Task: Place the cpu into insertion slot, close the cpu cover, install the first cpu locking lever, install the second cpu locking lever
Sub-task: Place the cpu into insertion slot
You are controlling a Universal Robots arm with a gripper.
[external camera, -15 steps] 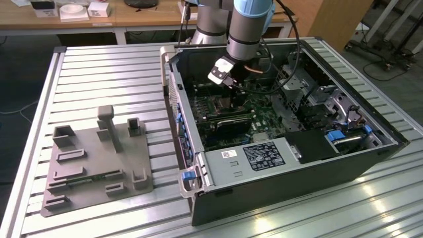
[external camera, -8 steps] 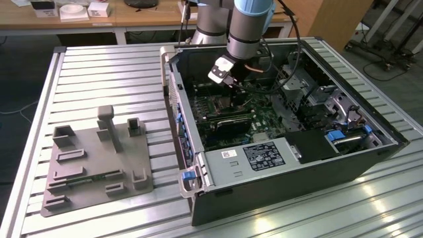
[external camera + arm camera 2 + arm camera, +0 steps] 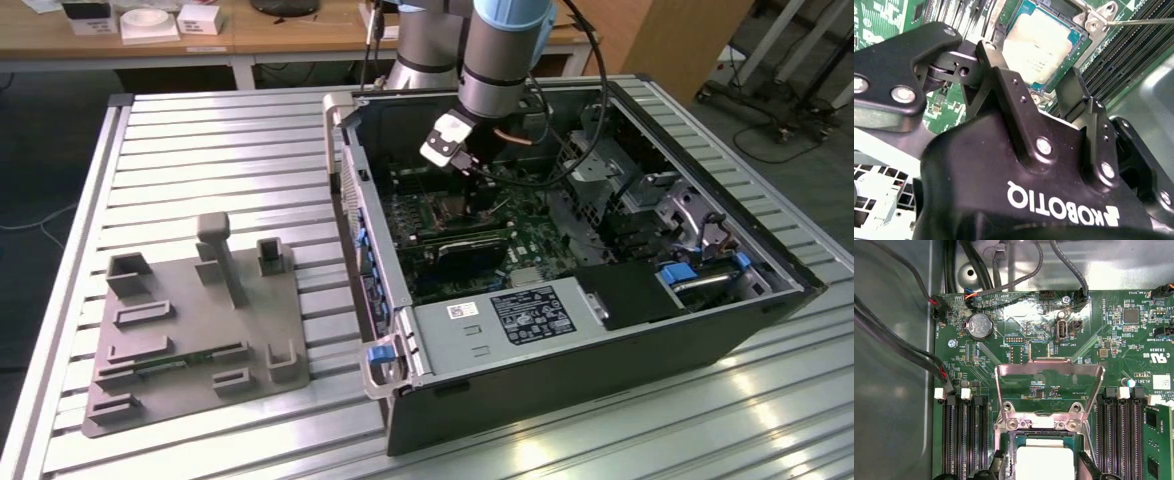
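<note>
Cpu (image 3: 1045,465) lies in the insertion slot (image 3: 1013,447), straddled by the wide-open pincer (image 3: 1042,462).

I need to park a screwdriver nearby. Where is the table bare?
Bare slatted table lies beyond the grey fixture plate, on the exterior view's left of the computer case. Inside it is crowded, the pincer over the cpu.

the cpu (image 3: 1041,47) had a silvery-grey metal top, smooth with a dull sheen. the cpu cover (image 3: 1050,370) was thin bright metal, polished enough to mirror the glossy green circuit board (image 3: 1114,340). the gripper (image 3: 1029,65) looked smooth, black and slightly shiny. the ribbed table (image 3: 200,140) was pale matt metal.
</note>
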